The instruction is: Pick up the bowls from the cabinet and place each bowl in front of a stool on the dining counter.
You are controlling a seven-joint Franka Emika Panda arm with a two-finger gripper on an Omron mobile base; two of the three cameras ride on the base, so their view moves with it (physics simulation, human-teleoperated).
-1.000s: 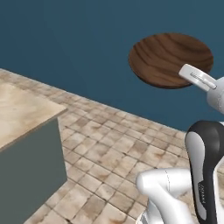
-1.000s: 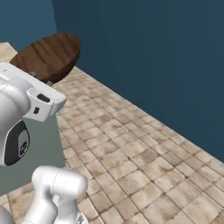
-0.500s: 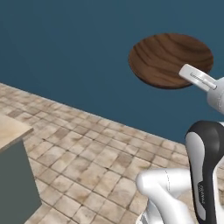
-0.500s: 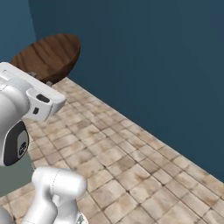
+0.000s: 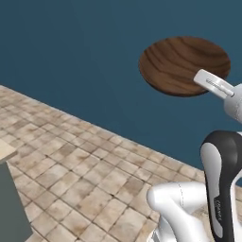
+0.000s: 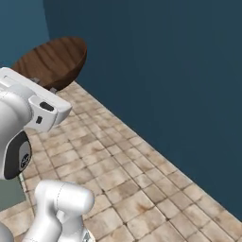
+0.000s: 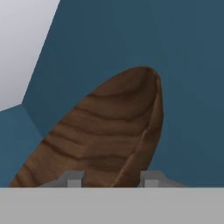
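Observation:
A shallow dark brown wooden bowl (image 5: 182, 65) hangs high in the air in front of a dark blue wall, tilted on edge. My gripper (image 7: 113, 179) is shut on its rim, with one fingertip (image 7: 72, 178) on the inner side and the other on the outer side. In the right base view the bowl (image 6: 53, 60) sticks up past my white hand (image 6: 33, 101). A beige-topped, grey-green corner (image 5: 8, 198) at the lower left may be the dining counter. The cabinet and the stools are out of view.
A tan stone-tiled floor (image 5: 85, 184) stretches below, meeting the dark blue wall (image 6: 165, 71) that runs across the back. A grey-green panel (image 6: 8, 194) shows beside my arm at the lower left.
The whole picture has shifted as the base drives: the counter corner has slid left, almost out of the left base view. The bowl stays in my grip, unchanged.

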